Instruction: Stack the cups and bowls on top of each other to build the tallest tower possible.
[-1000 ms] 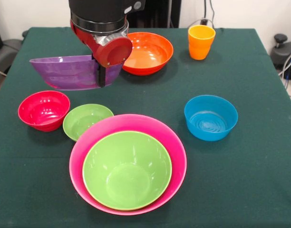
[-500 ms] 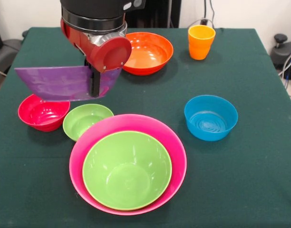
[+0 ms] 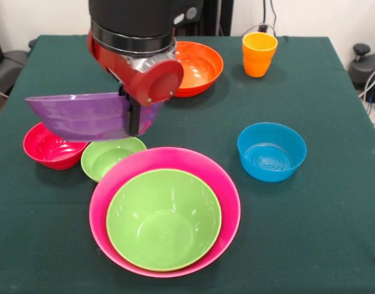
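You see the red and black gripper (image 3: pixel 132 113) at the upper left of the scene, clamped on the rim of a large glossy purple plastic bowl (image 3: pixel 83 115), with one dark finger (image 3: pixel 133 117) crossing the bowl's outer wall. The purple bowl hangs clear of the dark green tablecloth (image 3: pixel 310 233), slightly tilted, its body extending left from the gripper. Below it, at the left, sits a small red plastic bowl (image 3: pixel 49 150), partly hidden by the held bowl. Just right of the red bowl you find a small lime green plastic bowl (image 3: pixel 105 158), its far rim also covered by the held bowl and its near right side meeting the rim of the huge pink plastic bowl (image 3: pixel 224 184). The pink bowl rests near the centre, close to you, and a large lime green plastic bowl (image 3: pixel 163 220) is nested inside it. To the right, well apart from the pink bowl, stands a small blue plastic bowl (image 3: pixel 272 152). At the far side, a large orange plastic bowl (image 3: pixel 200 64) sits partly behind the gripper, and further right stands an orange plastic tumbler (image 3: pixel 258 54), upright near the far edge.
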